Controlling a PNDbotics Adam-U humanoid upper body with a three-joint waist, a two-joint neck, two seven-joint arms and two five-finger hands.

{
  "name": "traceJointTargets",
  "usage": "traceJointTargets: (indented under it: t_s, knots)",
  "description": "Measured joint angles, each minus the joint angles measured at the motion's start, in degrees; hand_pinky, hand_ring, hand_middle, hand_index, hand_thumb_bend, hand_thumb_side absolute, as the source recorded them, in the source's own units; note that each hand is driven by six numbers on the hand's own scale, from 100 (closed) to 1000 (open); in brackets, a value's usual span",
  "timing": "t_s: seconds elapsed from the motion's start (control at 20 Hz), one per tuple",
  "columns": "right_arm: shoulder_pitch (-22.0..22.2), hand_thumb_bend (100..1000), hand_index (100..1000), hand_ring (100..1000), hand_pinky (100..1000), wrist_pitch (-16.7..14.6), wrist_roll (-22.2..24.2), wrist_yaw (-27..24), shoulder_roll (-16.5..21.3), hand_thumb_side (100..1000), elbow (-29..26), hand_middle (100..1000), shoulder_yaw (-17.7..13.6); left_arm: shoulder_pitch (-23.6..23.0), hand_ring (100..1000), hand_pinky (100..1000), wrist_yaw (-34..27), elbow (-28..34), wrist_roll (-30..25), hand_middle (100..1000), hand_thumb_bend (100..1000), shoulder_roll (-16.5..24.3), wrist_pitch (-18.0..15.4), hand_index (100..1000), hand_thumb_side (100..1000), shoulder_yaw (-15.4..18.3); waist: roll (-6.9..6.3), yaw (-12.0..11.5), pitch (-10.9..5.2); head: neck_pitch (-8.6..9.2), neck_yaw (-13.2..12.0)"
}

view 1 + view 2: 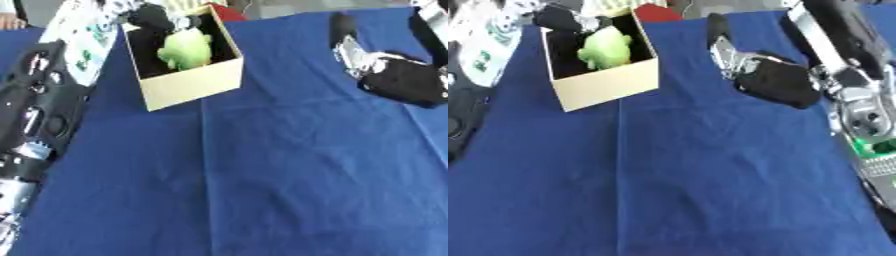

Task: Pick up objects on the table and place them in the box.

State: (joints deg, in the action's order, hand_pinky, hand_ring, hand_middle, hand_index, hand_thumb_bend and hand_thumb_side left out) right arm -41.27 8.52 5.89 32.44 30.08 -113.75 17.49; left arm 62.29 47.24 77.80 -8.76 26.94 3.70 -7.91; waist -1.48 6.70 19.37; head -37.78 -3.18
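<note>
Cardboard box (188, 82) sits open near the far left of the blue tablecloth (262, 175), cream on its outer walls and dark inside. A green soft toy (185, 50) lies inside the box, leaning toward the wall nearest the middle of the table. Just beyond the toy, at the box's far left corner, the robot's left hand (157, 19) reaches in over the rim; it shows as a dark shape with a silver wrist, and I cannot tell how its fingers are set or whether they have hold of anything. The left arm (35, 100) runs down the near-left side of the box, black with silver joints. A white part with green marks (83, 35) just left of the box belongs to that arm. A red thing (226, 11) peeks out behind the box's far right corner.

Well to the right of the box, the robot's right hand (772, 80) rests low over the cloth, palm down, its fingers stretched toward the box and relaxed, holding nothing. One dark finger (717, 25) points away toward the far edge. The right forearm (842, 65) comes in from the upper right, silver parts showing at the wrist.
</note>
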Motion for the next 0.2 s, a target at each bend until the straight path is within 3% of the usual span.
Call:
traceJointTargets:
  t_s: [0.2]
  knots:
    - [0.2,100,910,900,929,0.0,-0.1,0.3,0.0,676,0.0,822,-0.2,-4.6,691,556,-5.4,10.4,0.1,747,592,4.4,1.7,808,504,-0.1,-0.01,-0.5,-0.37,-0.4,0.5]
